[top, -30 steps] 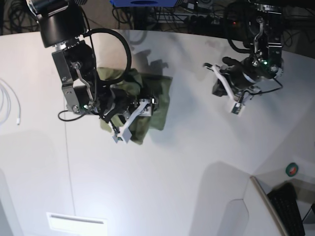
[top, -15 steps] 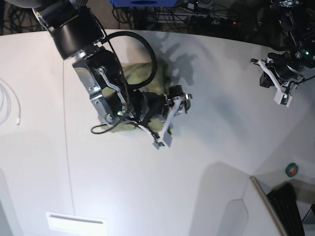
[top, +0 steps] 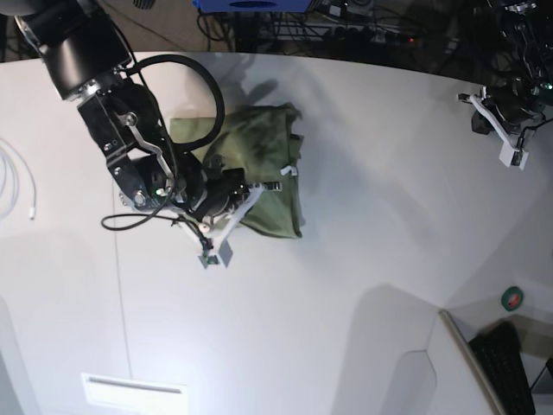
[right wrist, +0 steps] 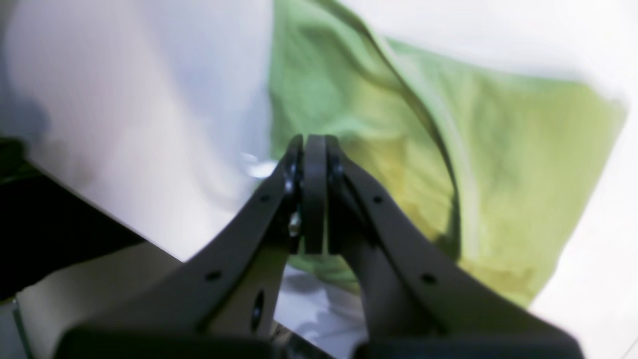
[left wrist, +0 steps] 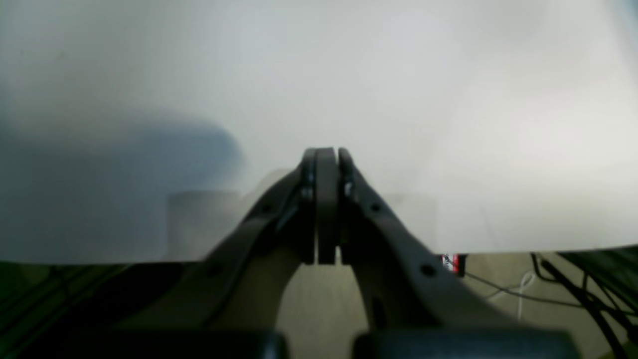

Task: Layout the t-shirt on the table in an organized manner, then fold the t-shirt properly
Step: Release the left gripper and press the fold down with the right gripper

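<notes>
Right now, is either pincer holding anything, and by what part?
Nothing. Right pincer is shut empty over the t-shirt; left pincer is shut over bare table.

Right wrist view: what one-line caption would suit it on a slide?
The right gripper, shut and empty, hangs over the folded olive-green t-shirt on the white table.

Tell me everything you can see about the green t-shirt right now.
The t-shirt is olive-green soft-looking cloth, lying as a folded, roughly rectangular bundle on the white table, with creases and a raised fold running across it. Its left part is hidden behind the right arm in the base view. The right claw, jaws shut, is at its near edge; whether it pinches the cloth cannot be told. No collar shows, but a small white tag does at the right edge.
</notes>
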